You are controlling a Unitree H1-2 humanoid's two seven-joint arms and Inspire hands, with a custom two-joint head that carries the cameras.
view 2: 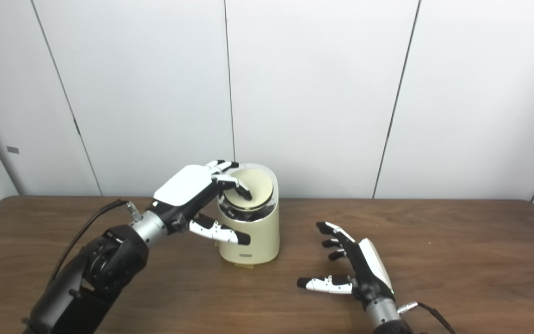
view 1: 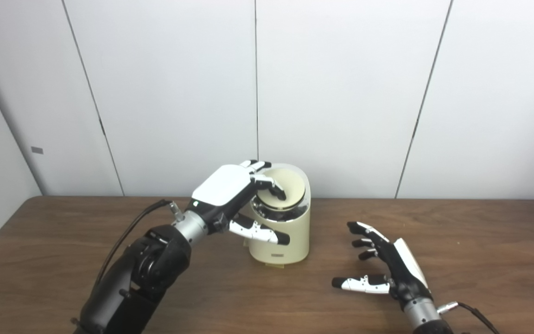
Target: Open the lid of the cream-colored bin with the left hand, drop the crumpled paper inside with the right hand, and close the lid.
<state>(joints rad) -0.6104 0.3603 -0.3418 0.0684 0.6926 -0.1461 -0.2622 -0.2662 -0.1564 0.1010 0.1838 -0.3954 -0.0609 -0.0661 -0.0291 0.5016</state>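
Note:
The cream-colored bin [view 1: 282, 239] stands upright at the middle of the brown table. Its round lid [view 1: 288, 184] is tilted, with a dark, shiny gap showing under its front edge. My left hand [view 1: 226, 186] reaches in from the left; its fingers curl over the lid's left edge and its thumb [view 1: 260, 232] lies across the bin's front wall. My right hand [view 1: 387, 266] hovers low over the table to the right of the bin, open, fingers spread, holding nothing. No crumpled paper shows in either view.
The wooden table [view 1: 480, 250] runs from side to side, with a white panelled wall [view 1: 341, 93] close behind the bin. A black cable [view 1: 128, 229] trails from the left wrist.

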